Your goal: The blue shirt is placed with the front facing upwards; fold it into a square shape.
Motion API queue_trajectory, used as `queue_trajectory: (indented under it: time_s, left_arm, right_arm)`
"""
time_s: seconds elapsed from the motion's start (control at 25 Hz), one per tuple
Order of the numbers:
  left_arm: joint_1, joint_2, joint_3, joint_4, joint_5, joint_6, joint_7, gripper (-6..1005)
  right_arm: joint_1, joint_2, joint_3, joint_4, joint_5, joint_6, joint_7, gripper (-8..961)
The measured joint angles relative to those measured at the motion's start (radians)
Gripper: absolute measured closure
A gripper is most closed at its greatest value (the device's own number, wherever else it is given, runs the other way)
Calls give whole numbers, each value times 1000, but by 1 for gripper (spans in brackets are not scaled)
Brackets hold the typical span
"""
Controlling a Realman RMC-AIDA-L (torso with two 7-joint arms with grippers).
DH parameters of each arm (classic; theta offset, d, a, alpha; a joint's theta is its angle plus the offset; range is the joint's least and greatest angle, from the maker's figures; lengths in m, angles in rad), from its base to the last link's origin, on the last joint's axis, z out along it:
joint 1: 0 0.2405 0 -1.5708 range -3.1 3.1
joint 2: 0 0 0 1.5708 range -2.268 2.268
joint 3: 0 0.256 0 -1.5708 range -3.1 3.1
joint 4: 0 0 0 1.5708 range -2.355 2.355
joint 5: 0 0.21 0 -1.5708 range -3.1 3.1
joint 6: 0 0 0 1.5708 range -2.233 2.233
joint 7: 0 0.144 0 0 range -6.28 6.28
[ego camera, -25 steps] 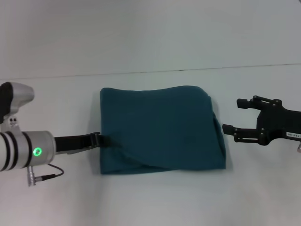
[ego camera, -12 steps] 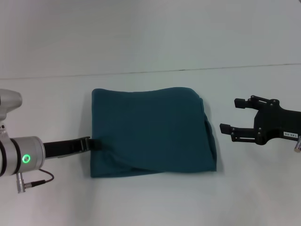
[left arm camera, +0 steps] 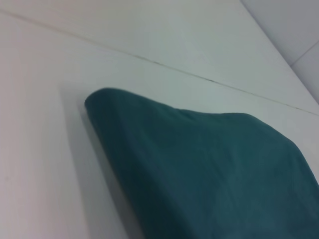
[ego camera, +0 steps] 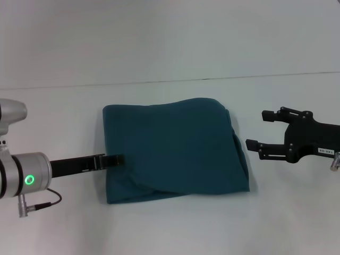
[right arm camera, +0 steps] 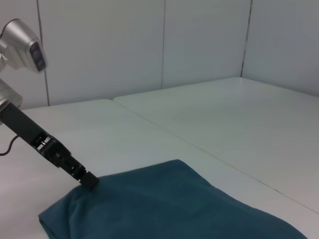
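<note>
Squaring blue shirt [ego camera: 175, 149]: left gripper [ego camera: 114, 159] nudging edge, jaw state unclear; right gripper [ego camera: 260, 135] hovering open, empty.

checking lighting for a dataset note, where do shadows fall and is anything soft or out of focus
Head view: even light, faint shadow beside the blue shirt along its left and right edges, both end effectors sharp. Left wrist view: shirt edge close and soft, a broad shadow beside it on the table. Right wrist view: crisp, little shadow.
</note>
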Motion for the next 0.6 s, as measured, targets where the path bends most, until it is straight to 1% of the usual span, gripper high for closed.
queue_trajectory:
  time_s: [0.04,0.12,0.2,0.24,0.28,0.32,0.4,0.48,0.56,0.6]
  left_arm:
    - [0,0,-3,2,0,0,14,751]
    - [0,0,-15,9,0,-2,45,656]
    - [1,0,-55,36,-11,-6,108,560]
    - [1,0,-55,36,-11,-6,108,525]
    - [6,0,-72,53,-31,-3,155,490]
    - [18,0,-89,84,-79,7,240,455]
    - [29,0,-97,106,-125,21,309,385]
    - [41,0,-109,130,-190,66,431,315]
    - [35,4,-121,136,-205,112,506,131]
    - [27,7,-125,136,-199,136,540,130]
  right_arm:
    - [1,0,0,0,0,-2,0,36]
    - [4,0,1,0,0,-3,2,36]
    - [10,0,1,0,1,-4,6,36]
    - [10,0,1,0,1,-4,6,36]
    - [15,0,1,0,1,-6,7,36]
    - [20,0,0,0,1,-9,8,36]
    - [35,0,-1,2,-1,-19,18,36]
    - [49,-1,-6,5,-5,-32,31,36]
    - [58,-1,-12,6,-6,-44,39,36]
    - [62,-1,-15,4,-6,-51,39,36]
